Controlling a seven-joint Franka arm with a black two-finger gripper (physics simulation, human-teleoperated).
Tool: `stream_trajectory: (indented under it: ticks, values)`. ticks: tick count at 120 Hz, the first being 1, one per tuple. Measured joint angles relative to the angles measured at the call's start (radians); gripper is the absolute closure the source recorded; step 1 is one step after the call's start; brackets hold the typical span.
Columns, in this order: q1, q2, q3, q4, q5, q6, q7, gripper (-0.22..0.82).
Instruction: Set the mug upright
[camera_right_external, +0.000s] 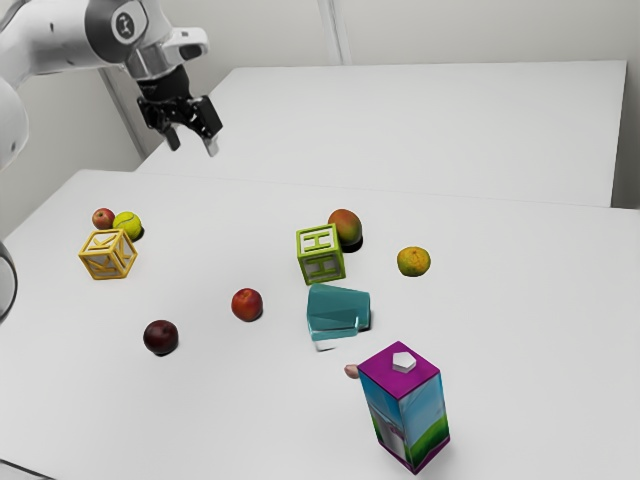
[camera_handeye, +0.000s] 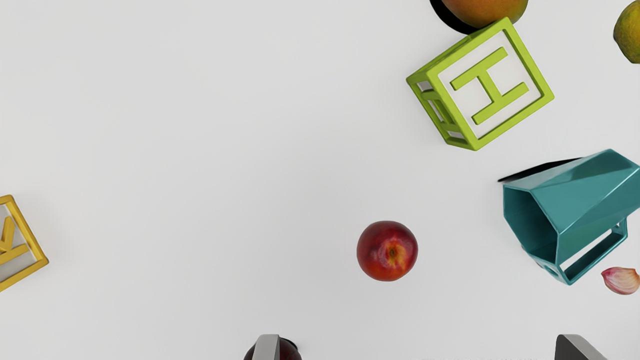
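Note:
High at the exterior view's upper left is my gripper (camera_right_external: 193, 138), well above the table and far from the mug. A teal faceted mug (camera_right_external: 338, 310) lies on its side near the middle of the table. In the wrist view the gripper (camera_handeye: 417, 347) is open, its two fingertips wide apart with nothing held between them. There the mug (camera_handeye: 585, 200) shows its open mouth toward the red plum, and its handle lies on the side nearer the garlic clove.
A green H block (camera_right_external: 321, 254) stands close to the mug, with a mango (camera_right_external: 345, 227) behind it. Around them are a plum (camera_right_external: 247, 304), an orange fruit (camera_right_external: 414, 261), a tall carton (camera_right_external: 407, 408), a garlic clove (camera_right_external: 352, 371), a dark fruit (camera_right_external: 161, 337) and a yellow block (camera_right_external: 108, 254).

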Motion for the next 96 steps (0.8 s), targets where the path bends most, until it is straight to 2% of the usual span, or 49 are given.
stream_trajectory:
  ticks: [14,30,36,44,52,77,96]
  values:
    - [0.002,0.001,0.004,-0.021,-0.015,0.011,0.013,0.0]
    - [-0.006,-0.01,0.023,-0.147,-0.148,0.032,0.021,0.0]
    - [-0.024,-0.02,0.065,-0.214,-0.226,0.044,0.023,0.0]
    - [-0.109,-0.038,0.171,-0.313,-0.332,0.07,0.026,0.0]
    - [-0.147,-0.057,0.212,-0.414,-0.445,0.093,0.029,0.0]
    - [-0.166,-0.093,0.19,-0.631,-0.686,0.198,0.055,0.0]
    - [-0.163,-0.058,0.174,-0.68,-0.806,0.266,0.11,0.0]
